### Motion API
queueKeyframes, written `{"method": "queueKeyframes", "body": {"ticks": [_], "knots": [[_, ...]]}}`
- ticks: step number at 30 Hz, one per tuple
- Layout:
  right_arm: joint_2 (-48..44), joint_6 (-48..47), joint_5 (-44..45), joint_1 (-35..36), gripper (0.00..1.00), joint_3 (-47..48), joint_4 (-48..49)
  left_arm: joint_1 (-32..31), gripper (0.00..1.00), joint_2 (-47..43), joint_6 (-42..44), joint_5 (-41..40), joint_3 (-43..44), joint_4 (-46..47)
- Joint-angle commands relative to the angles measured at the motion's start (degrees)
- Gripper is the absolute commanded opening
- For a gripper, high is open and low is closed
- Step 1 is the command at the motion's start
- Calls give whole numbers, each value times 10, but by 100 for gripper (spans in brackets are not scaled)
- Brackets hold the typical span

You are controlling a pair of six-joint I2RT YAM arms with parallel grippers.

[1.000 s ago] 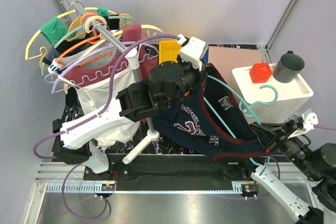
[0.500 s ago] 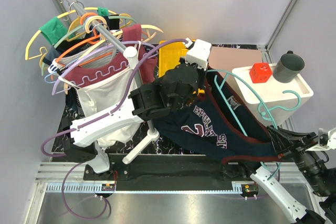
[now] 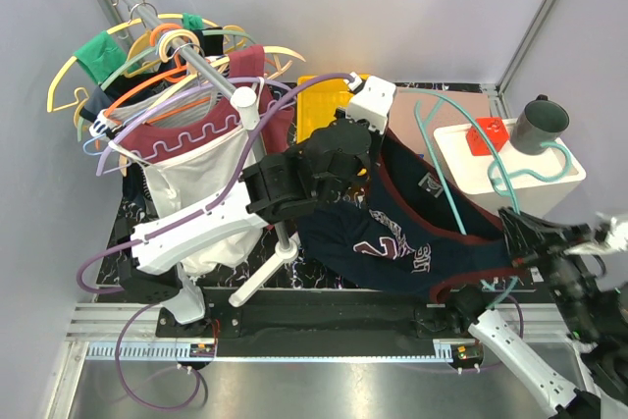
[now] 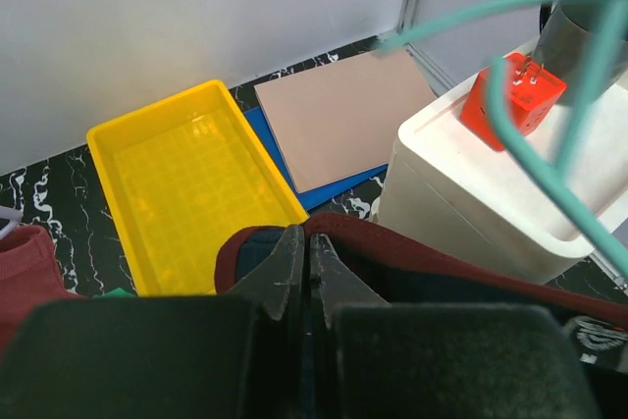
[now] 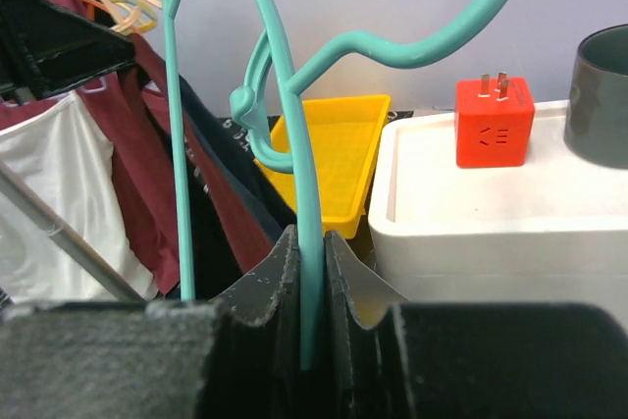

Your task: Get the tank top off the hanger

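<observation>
Navy tank top [image 3: 388, 242] lies spread; hanger [image 3: 494, 172] hook over white box [image 3: 461, 159]; R gripper [image 3: 512, 242] at hanger's lower end.

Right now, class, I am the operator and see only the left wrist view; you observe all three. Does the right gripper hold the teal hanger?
Observer: Yes; the right wrist view shows the right gripper shut on the hanger, on its thin arm.
Operator: Is the tank top free?
Observer: Cannot tell; the top view shows the tank top stretched out, lettering up, a hanger arm crossing it.
Operator: What's left of my arm?
Observer: A maroon-and-white shirt hanging on the rail.
</observation>
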Motion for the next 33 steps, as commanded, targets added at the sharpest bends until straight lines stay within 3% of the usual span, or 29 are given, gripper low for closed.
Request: {"method": "queueKeyframes", "body": {"ticks": [1,6,7,8,10,11,15,20,27,33], "knots": [[89,23,57,1,0,-31,119,18,11,-6,16,67,32,16],[188,39,49,1,0,-25,184,21,23,-8,-3,95,46,-9],[199,39,47,1,0,-22,188,22,47,-15,-2,114,45,-16],[208,33,45,1,0,-24,198,23,58,-20,-1,126,37,-18],[225,24,43,1,0,-28,225,26,76,-33,1,159,23,-18],[230,15,33,2,0,-32,235,28,78,-44,0,167,15,-19],[261,0,-27,1,0,-28,255,37,82,-60,-23,201,21,-18],[246,-22,-119,1,0,-74,292,46,80,-38,-114,247,74,-17],[202,-41,-165,1,0,-98,293,55,75,-1,-278,282,85,-9],[179,-50,-161,1,0,-109,283,57,74,12,-338,277,77,-8]]}}
